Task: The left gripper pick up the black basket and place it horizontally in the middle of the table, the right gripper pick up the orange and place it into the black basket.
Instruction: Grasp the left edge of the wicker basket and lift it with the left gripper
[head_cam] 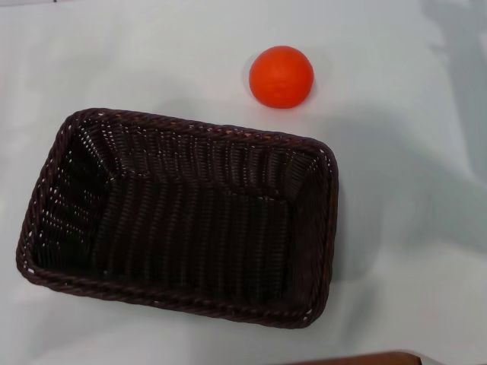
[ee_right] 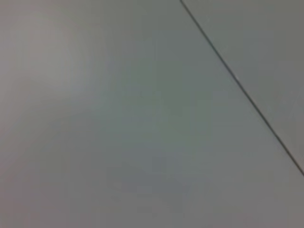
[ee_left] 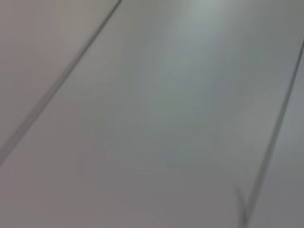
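Observation:
The black basket (head_cam: pixel 183 213) lies on the white table (head_cam: pixel 411 251), left of centre in the head view, its long side running left to right and slightly turned. It is empty inside. The orange (head_cam: pixel 281 76) rests on the table just beyond the basket's far right corner, apart from it. Neither gripper shows in the head view. Both wrist views show only a plain grey surface with thin dark lines, with no fingers, basket or orange in them.
A brown edge (head_cam: pixel 365 359) shows at the bottom of the head view, near the table's front. A soft shadow falls on the table at the upper right (head_cam: pixel 456 30).

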`<state>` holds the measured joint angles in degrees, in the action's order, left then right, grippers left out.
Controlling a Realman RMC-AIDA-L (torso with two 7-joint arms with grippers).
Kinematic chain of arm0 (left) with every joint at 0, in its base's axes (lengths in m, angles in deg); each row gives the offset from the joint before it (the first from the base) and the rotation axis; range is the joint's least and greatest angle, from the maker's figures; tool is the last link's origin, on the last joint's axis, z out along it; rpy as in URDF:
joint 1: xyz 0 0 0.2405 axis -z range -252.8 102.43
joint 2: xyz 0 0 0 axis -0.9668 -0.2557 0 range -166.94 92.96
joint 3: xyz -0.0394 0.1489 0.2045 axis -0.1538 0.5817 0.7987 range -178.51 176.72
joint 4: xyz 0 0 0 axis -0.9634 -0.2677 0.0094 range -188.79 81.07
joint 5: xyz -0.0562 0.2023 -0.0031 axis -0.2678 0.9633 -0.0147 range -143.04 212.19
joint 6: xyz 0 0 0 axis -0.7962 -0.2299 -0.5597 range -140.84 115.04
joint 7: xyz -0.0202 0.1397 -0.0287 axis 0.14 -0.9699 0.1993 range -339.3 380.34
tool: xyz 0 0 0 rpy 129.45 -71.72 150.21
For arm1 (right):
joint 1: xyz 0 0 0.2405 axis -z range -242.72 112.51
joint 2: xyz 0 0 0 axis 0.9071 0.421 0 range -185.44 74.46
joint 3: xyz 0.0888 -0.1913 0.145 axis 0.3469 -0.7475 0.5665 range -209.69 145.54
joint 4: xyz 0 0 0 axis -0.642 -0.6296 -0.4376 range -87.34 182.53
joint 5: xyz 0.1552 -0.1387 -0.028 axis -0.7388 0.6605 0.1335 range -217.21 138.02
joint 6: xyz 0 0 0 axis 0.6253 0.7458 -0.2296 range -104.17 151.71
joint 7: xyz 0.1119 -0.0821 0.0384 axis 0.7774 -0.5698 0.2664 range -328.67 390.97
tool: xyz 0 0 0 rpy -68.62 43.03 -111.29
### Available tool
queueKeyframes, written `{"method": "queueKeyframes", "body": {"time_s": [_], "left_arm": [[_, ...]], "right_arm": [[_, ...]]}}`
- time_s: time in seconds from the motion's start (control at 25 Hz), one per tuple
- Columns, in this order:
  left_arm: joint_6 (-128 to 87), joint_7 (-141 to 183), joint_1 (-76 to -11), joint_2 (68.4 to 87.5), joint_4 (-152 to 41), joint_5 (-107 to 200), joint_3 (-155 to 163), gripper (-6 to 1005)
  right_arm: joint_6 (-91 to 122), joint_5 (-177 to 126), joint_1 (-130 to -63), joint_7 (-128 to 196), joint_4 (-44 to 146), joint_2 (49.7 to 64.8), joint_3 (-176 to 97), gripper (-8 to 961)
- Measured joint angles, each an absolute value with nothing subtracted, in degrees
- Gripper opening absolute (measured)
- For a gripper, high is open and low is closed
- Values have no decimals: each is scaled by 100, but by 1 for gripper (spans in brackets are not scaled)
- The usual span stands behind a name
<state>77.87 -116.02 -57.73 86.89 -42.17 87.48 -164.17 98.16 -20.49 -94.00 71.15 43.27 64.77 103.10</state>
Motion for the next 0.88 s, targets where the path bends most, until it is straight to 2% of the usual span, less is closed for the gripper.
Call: {"method": "queueKeyframes", "body": {"time_s": [0.12, 0.2, 0.4, 0.48, 0.52, 0.6, 0.68, 0.88], "left_arm": [[7610, -10300, -5887, 8505, -3589, 8993, -15710, 904], [7526, -9459, -5983, 8278, -3132, 9225, -15182, 904], [7569, -7153, -6076, 7360, -2265, 10180, -13957, 905], [7703, -6287, -6080, 7037, -1775, 10804, -13570, 905], [7785, -5929, -6087, 6950, -1496, 11143, -13463, 905], [7959, -5185, -6089, 6848, -916, 11937, -13355, 905], [8119, -4417, -6088, 6843, -214, 12865, -13346, 905], [8408, -3158, -6045, 7191, 1259, 14655, -13393, 903]], "right_arm": [[9810, -2028, -9404, 7165, 4340, 6470, 10261, 766], [9778, -2025, -9404, 7185, 4341, 6463, 10252, 766], [9764, -2022, -9402, 7192, 4345, 6459, 10241, 766], [9738, -2026, -9402, 7193, 4346, 6456, 10240, 766], [9719, -2032, -9401, 7193, 4346, 6453, 10240, 766], [9685, -2042, -9396, 7193, 4345, 6448, 10239, 765], [9658, -2051, -9392, 7193, 4339, 6447, 10240, 765], [9549, -2053, -9416, 7193, 4310, 6448, 10252, 765]]}}
